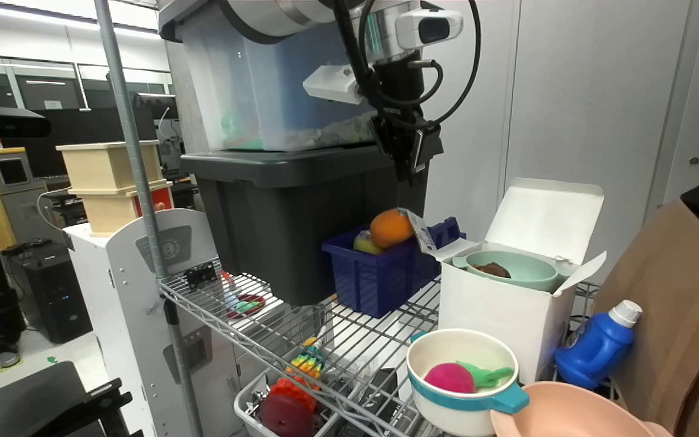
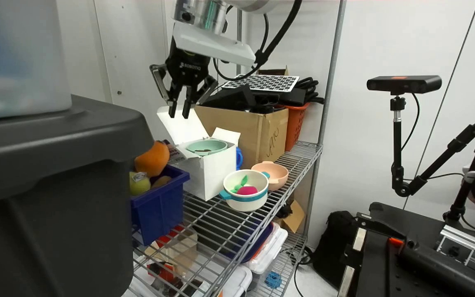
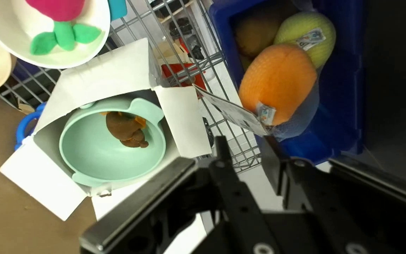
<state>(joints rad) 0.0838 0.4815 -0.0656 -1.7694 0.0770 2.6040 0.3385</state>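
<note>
The orange toy fruit (image 3: 277, 84) sits in the blue bin (image 1: 355, 282), poking up higher than the yellow-green fruit (image 3: 312, 26) beside it. It is the toy nearest the claw (image 2: 179, 112). From where I stand, the claw hangs up above and a bit over toward the white box (image 1: 495, 328), so the orange toy fruit is down from the claw and off toward the big black tub (image 1: 264, 237). It is fat like an egg, nearly round, so I can't be sure which way its long side goes. There is just one arm (image 1: 270, 15), so no other hand is closer. The claw's two fingers (image 3: 223, 150) stand a little apart, with nothing between them.

A printed flap (image 3: 231, 111) sticks up between the orange toy fruit and the white box. In that box is a green bowl (image 3: 100, 162) with a brown toy (image 3: 123, 128) in it. The bin and the white box stand on a wire shelf (image 1: 234, 332). Near its edge is a white pot (image 1: 455, 419) with a pink and green toy (image 1: 449, 377) inside, and a peach bowl (image 2: 278, 171) by it. A blue bottle (image 1: 595, 346) leans near a brown cardboard box (image 2: 272, 136). Behind is a pale wall (image 1: 604, 91), and a camera (image 2: 404, 85) sits on a black stand (image 2: 397, 148).
</note>
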